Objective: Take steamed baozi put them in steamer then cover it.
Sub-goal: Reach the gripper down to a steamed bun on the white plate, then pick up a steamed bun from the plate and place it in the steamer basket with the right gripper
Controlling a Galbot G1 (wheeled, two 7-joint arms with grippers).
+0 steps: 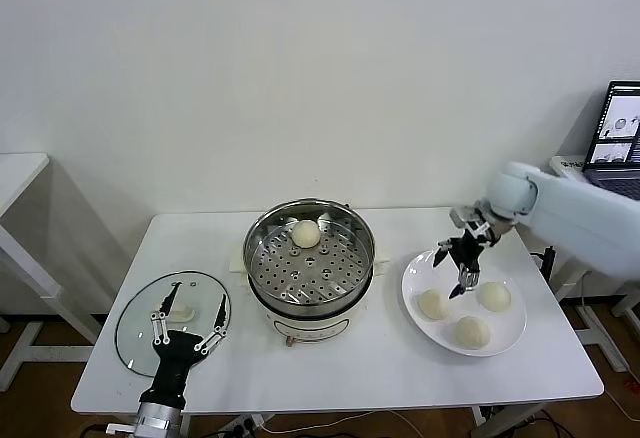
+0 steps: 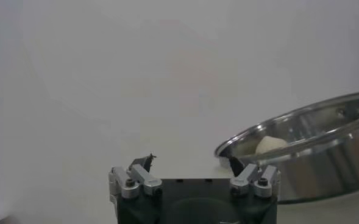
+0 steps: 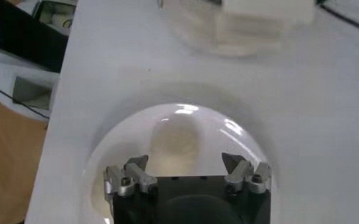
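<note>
Buns (image 1: 468, 316), three of them, are lying on a white plate (image 1: 510, 341) near the table's (image 1: 380, 368) right edge, directly below the right gripper (image 1: 462, 264), which is hovering open and empty. Left gripper (image 1: 187, 325) is resting open over the glass cover (image 1: 136, 343) at the front-left corner.

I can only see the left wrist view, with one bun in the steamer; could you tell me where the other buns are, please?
Observer: Three baozi lie on a white plate to the right of the steamer.
Operator: Is the right hand holding one?
Observer: No, the right hand is open above the plate, holding nothing.
Operator: And where is the cover?
Observer: The cover lies flat on the table left of the steamer, with the left hand open over it.
</note>
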